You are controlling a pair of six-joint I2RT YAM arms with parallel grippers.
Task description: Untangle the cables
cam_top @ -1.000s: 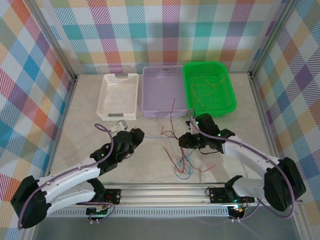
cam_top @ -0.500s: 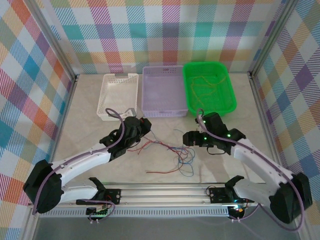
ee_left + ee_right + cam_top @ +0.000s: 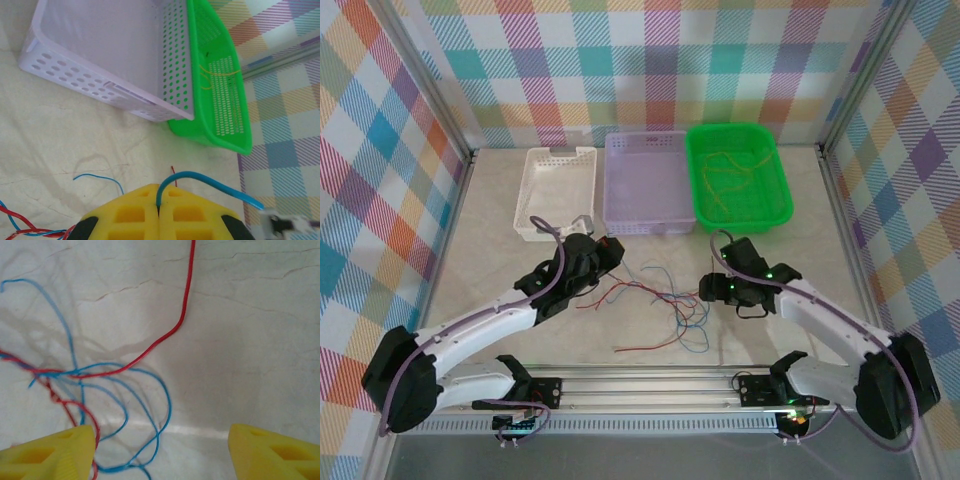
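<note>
The left arm is reaching forward from its base with its elbow raised out to the left, and the left gripper point(image 3: 605, 248) is hovering just in front of the near left corner of the lilac basket point(image 3: 645, 185). In the wrist view the left gripper point(image 3: 159, 197) is clenching its yellow fingers tight on a blue cable point(image 3: 200, 178), which is arching out of them toward the basket's right. The right arm is bending in from the other side, its forearm angling leftward, and the right gripper point(image 3: 710, 290) is pointing toward the loose cables point(image 3: 665, 300), a little nearer than the lilac basket's right corner. The right gripper point(image 3: 160, 445) is standing released, its fingers spread wide above red and blue strands and grasping nothing. The cables are sprawling across the counter in front of the lilac basket, between the two grippers. Thin yellowish cables point(image 3: 725, 180) are lying in the green basket point(image 3: 740, 128) touching the lilac basket's right side, and a white basket point(image 3: 555, 152) is sitting just left of it.
</note>
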